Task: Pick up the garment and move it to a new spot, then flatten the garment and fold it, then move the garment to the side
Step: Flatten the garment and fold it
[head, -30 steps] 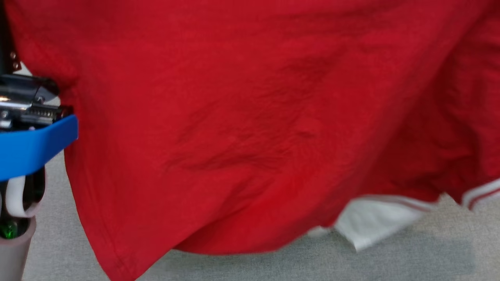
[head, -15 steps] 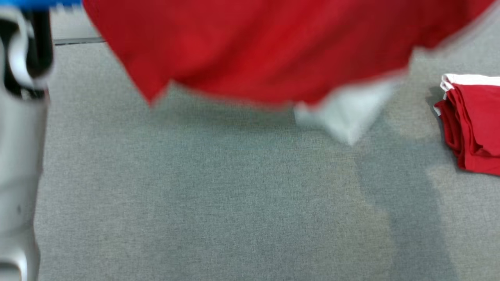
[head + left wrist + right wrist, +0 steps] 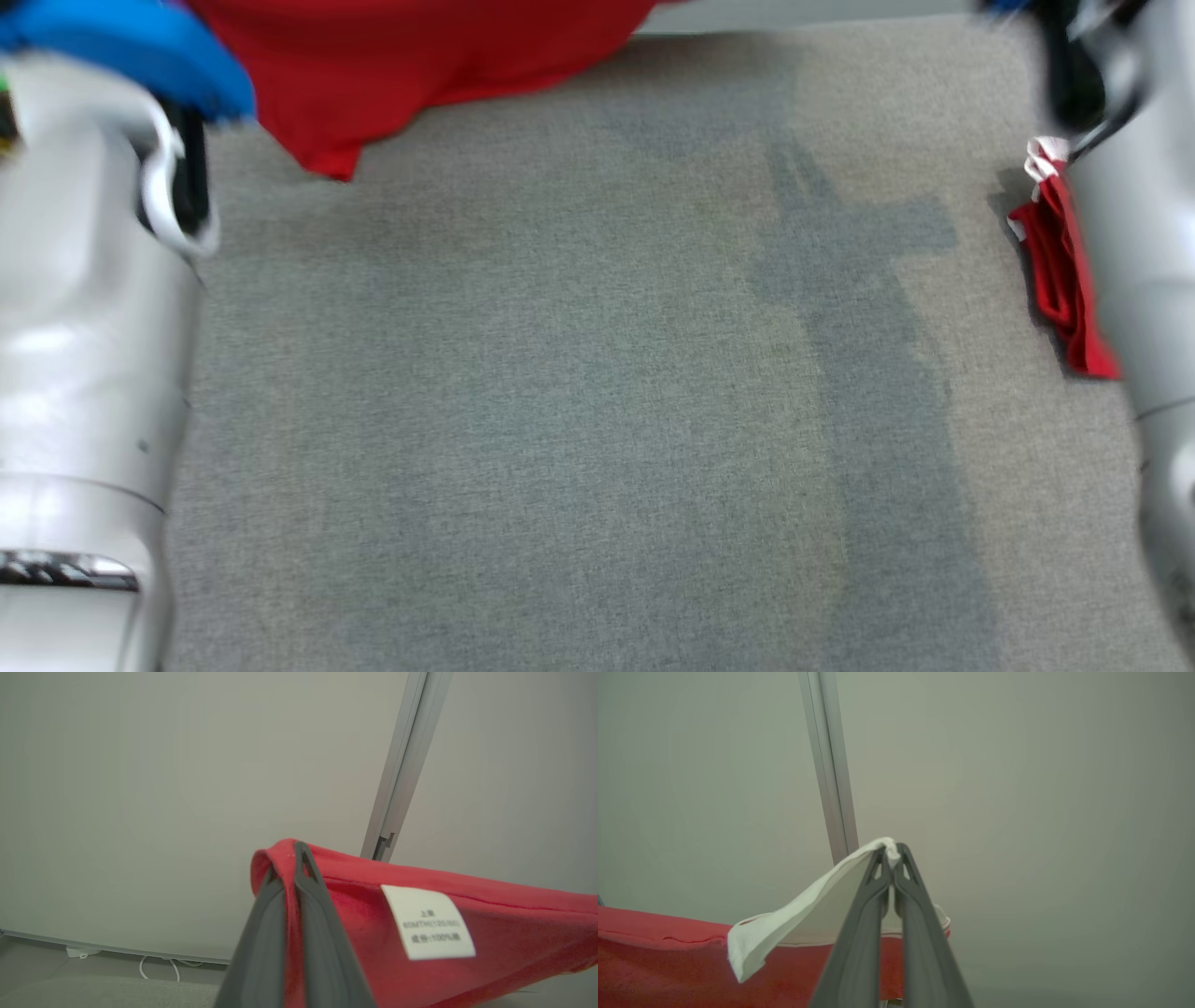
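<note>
The garment (image 3: 420, 56) is red with white trim and hangs off the surface; its lower part shows at the top left of the head view. In the left wrist view my left gripper (image 3: 289, 863) is shut on a red edge of the garment (image 3: 490, 933), beside a white label (image 3: 427, 921). In the right wrist view my right gripper (image 3: 890, 854) is shut on a white part of the garment (image 3: 808, 905), with red cloth hanging below it. My pale left forearm (image 3: 84, 373) and right forearm (image 3: 1148, 233) stand at the sides of the head view.
A folded red and white garment (image 3: 1060, 271) lies at the right, partly behind my right forearm. A grey fabric surface (image 3: 597, 420) spreads between the arms. Ahead is a pale wall with a vertical strip (image 3: 402, 765) and a white cable (image 3: 159, 968) at its foot.
The red garment filled the head view a second ago; now only its lower part shows at the top left. My right forearm has come into that view, and the view itself has shifted.
</note>
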{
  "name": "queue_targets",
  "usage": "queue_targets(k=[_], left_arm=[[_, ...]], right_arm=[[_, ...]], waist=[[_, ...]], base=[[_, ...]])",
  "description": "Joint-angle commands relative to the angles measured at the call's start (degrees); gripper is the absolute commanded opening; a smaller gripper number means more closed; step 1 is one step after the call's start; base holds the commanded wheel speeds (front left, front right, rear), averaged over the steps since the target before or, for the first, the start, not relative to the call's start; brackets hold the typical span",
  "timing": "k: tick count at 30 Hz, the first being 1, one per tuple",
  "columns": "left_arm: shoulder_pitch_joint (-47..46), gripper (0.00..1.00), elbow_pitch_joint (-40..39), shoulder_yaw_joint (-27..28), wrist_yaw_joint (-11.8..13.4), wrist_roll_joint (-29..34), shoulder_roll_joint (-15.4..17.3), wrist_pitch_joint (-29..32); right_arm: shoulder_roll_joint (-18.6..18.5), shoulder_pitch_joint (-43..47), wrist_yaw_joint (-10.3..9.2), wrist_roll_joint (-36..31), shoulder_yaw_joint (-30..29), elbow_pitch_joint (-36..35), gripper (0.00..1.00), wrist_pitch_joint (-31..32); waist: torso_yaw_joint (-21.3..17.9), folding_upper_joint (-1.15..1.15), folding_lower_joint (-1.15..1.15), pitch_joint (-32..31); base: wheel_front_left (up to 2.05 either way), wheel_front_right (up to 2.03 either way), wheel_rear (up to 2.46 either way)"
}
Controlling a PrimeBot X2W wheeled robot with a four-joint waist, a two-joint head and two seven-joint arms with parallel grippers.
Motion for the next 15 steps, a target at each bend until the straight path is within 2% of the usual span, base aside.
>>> queue_targets(k=[1, 5, 8, 12, 15], left_arm=[[1.9, 0.0, 3.0, 0.5, -0.4, -0.7, -1.1, -0.3], [5.9, 0.0, 7.0, 2.3, -1.6, -2.3, -3.0, -0.4], [10.5, 0.0, 5.4, 4.6, -2.8, -2.7, -4.0, -0.4], [19.1, 0.0, -0.9, 8.3, -3.3, -1.5, -5.2, -0.4], [27.1, 0.0, -6.5, 11.4, -3.4, 0.1, -6.0, -0.4]], right_arm=[[1.4, 2.5, 0.0, 1.3, 1.8, 2.8, 0.0, -1.0], [3.3, 8.3, 0.0, 4.4, 5.6, 7.4, 0.0, -2.7], [3.6, 14.4, 0.01, 7.6, 8.1, 7.5, 0.0, -4.0], [2.5, 24.2, 0.0, 12.3, 10.0, 3.5, 0.0, -5.1], [0.8, 32.7, 0.0, 13.9, 8.4, -3.8, 0.0, -5.2]], waist=[[-0.4, -0.01, 0.0, 0.3], [-0.5, -0.01, 0.0, 1.2], [0.1, -0.01, 0.0, 1.1], [0.2, -0.01, 0.0, 0.2], [0.3, -0.01, 0.0, -1.4]], base=[[0.0, 0.0, 0.0], [0.0, 0.0, 0.0], [0.0, 0.0, 0.0], [0.0, 0.0, 0.0], [0.0, 0.0, 0.0]])
